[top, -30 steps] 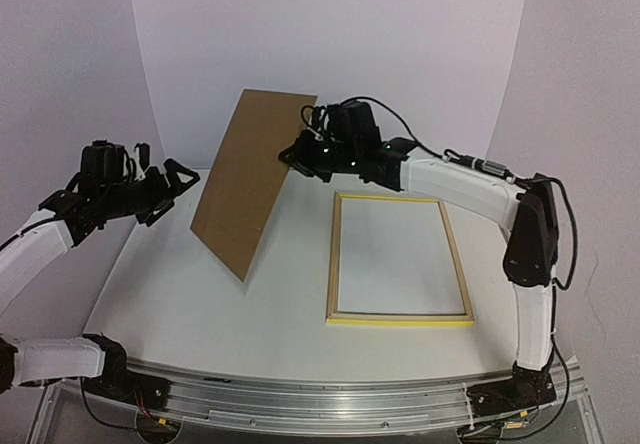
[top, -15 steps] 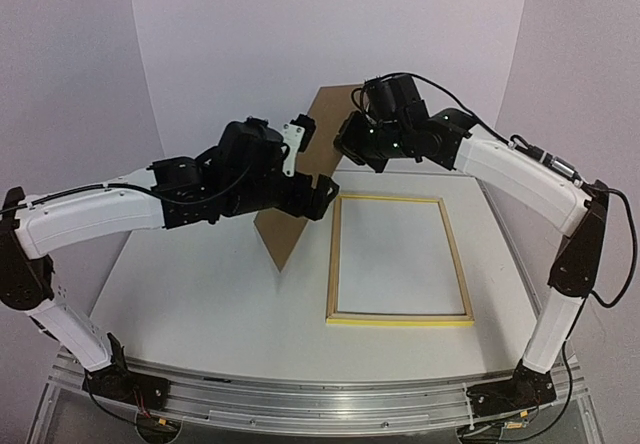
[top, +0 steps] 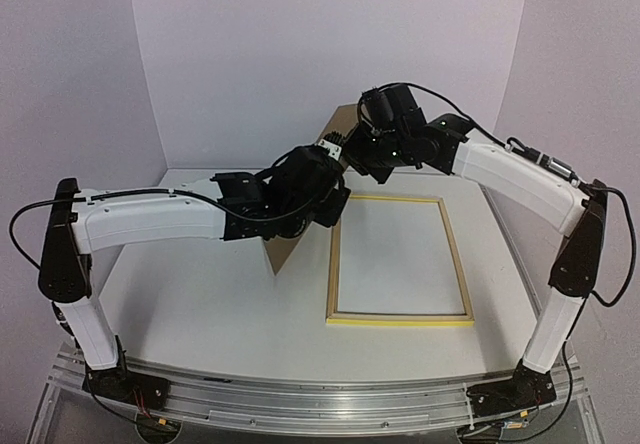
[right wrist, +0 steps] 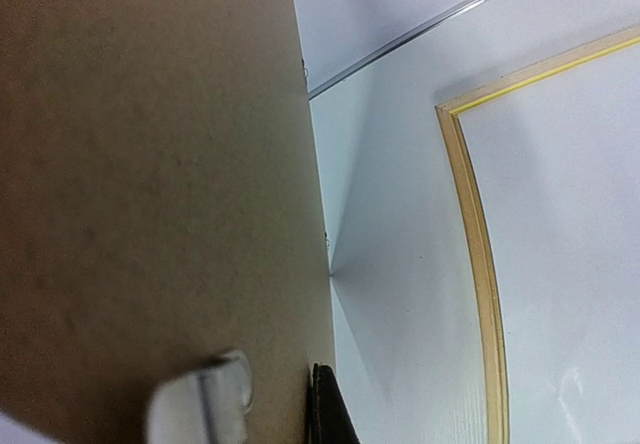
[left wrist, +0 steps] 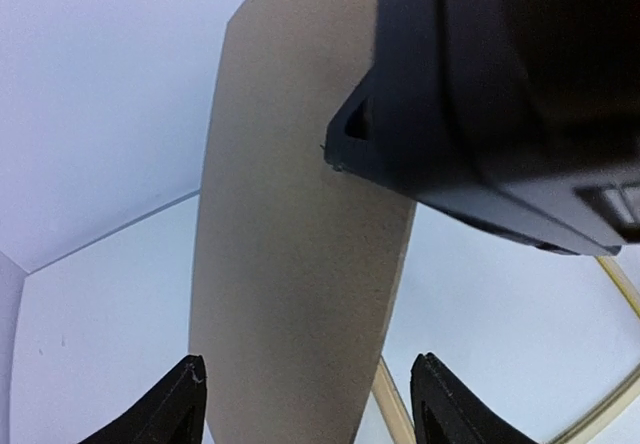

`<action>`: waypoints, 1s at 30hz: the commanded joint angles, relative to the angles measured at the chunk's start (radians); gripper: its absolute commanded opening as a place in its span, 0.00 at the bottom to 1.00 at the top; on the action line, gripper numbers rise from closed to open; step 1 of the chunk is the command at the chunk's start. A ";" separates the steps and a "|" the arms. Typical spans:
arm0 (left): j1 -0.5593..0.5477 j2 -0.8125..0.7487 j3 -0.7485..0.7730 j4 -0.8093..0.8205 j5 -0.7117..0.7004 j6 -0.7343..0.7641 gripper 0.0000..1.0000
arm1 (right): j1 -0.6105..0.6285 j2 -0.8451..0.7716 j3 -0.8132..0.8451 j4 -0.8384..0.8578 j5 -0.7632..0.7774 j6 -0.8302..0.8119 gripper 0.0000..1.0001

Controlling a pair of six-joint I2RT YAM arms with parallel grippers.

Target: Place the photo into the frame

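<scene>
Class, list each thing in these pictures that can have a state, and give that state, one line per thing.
Plain brown rectangular backing board: held up off flat, tilted.
Thin yellow-bordered wooden picture frame: lying flat, no photo in it.
Left gripper: open, fingers either side of the board.
Right gripper: shut on the board.

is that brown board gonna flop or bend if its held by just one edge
Probably stiff: the board looks flat and straight-edged though the right jaws pinch it only near its top. Likely light, as it looks thin. Its plain smooth faces could let it pivot or slip.
</scene>
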 commanded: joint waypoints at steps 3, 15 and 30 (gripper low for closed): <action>-0.014 0.047 0.040 0.058 -0.211 0.024 0.53 | 0.008 -0.096 -0.013 0.086 0.024 0.066 0.00; -0.034 0.136 0.074 0.144 -0.378 0.089 0.06 | 0.008 -0.092 0.001 0.103 -0.005 0.107 0.00; -0.031 0.049 0.059 0.223 -0.359 0.101 0.00 | 0.007 -0.229 -0.114 0.147 -0.056 -0.066 0.87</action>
